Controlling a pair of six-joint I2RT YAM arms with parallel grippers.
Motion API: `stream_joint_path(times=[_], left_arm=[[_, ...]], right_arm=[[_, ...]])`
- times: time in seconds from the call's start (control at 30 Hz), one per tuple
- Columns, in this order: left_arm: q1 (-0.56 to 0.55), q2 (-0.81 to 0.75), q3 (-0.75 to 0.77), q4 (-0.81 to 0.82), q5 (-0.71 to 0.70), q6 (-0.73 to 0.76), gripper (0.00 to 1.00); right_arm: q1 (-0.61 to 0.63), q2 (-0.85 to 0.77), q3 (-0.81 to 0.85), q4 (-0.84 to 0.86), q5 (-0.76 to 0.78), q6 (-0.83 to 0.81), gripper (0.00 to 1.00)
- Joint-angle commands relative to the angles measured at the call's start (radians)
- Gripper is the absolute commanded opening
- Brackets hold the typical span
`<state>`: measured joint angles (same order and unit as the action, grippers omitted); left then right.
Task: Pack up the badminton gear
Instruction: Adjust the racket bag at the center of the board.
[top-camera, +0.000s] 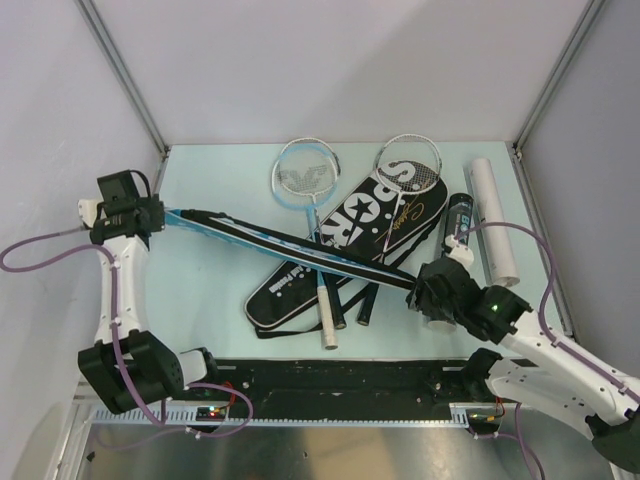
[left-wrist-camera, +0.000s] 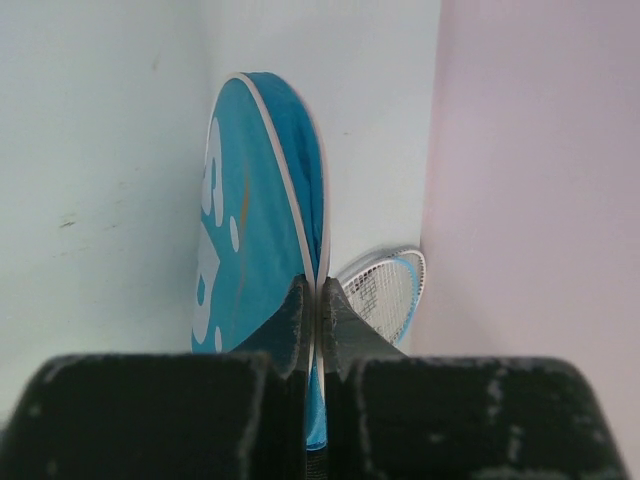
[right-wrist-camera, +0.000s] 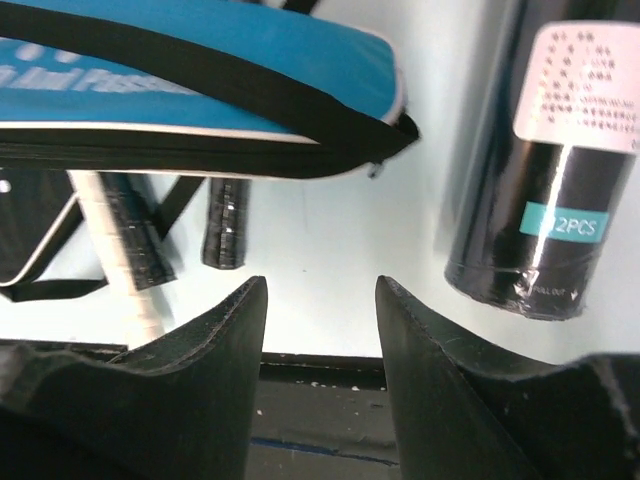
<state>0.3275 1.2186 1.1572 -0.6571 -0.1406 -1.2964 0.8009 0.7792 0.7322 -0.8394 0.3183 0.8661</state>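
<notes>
left fingers (left-wrist-camera: 292, 325): pinched shut on the blue bag (left-wrist-camera: 255, 200) edge — bag's standing on edge
right fingers (right-wrist-camera: 215, 350): apart, gripping nothing — bag's narrow end just ahead of them
black tube (right-wrist-camera: 540, 150): on the worktop (right-wrist-camera: 320, 230), right of them

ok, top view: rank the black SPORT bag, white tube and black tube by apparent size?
1. black SPORT bag
2. white tube
3. black tube, near end partly covered, so its full length is unsure.

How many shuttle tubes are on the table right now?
2. The black tube lies at the right, just beyond the right gripper. The white tube lies alongside it, nearer the table's right edge. Another could be hidden under the black bag.
</notes>
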Motion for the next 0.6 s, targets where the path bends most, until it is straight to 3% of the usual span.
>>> stream_joint_path(times=[0.0,0.33,0.57], left_arm=[[0.003,0.006,0.064,0.011,-0.061,-0.052,0.0],[0.004,0.005,0.065,0.008,-0.052,-0.019,0.0],[0.004,0.002,0.064,0.009,-0.05,-0.004,0.0]], right_arm=[[-0.008,-0.032,-0.058,0.009,0.06,0.101,0.52],[-0.081,0.143,-0.178,0.308,0.082,-0.027,0.52],[-0.099,0.165,-0.219,0.467,0.137,-0.139,0.45]])
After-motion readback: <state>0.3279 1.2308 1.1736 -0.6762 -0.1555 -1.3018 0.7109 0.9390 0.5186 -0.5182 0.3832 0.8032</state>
